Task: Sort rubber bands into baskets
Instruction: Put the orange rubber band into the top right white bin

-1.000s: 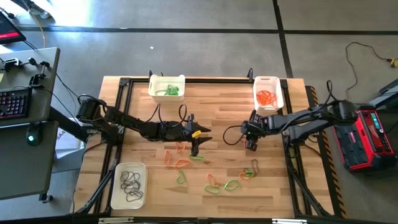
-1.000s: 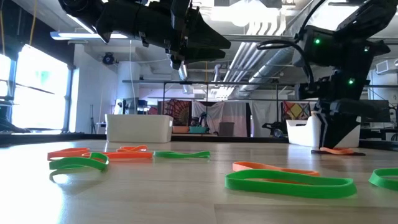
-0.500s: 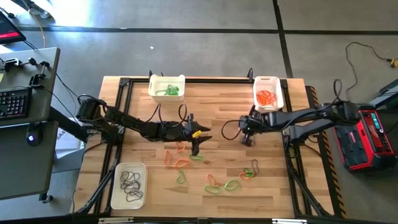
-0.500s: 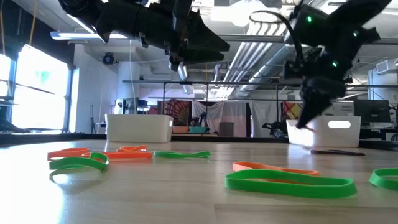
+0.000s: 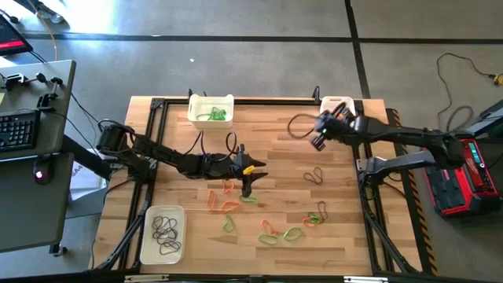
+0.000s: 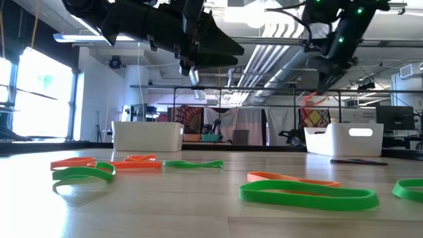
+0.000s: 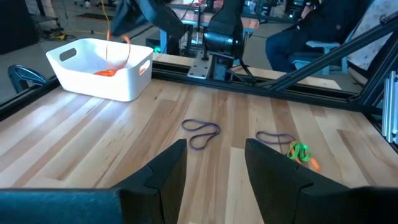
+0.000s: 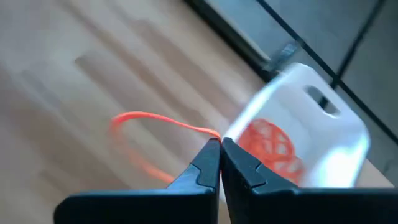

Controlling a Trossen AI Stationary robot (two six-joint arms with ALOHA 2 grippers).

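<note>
I'm seeing my right gripper [image 8: 220,144] pinching an orange rubber band [image 8: 146,134] beside the orange-band basket [image 8: 311,134]; the overhead hides that band. My left gripper [image 5: 248,187] is hovering with jaws apart.

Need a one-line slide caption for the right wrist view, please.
Right tool, shut on an orange rubber band, carries it toward the white basket of orange bands.

Orange rubber band [image 8: 146,140] dangling beside basket [image 8: 323,134]; green, orange, dark bands [image 5: 267,228] loose mid-table

floor [image 5: 236,23]: grey concrete | desk [image 5: 31,196]: dark, left | window [image 6: 39,92]: bright | ceiling pipes [image 6: 264,59]
</note>
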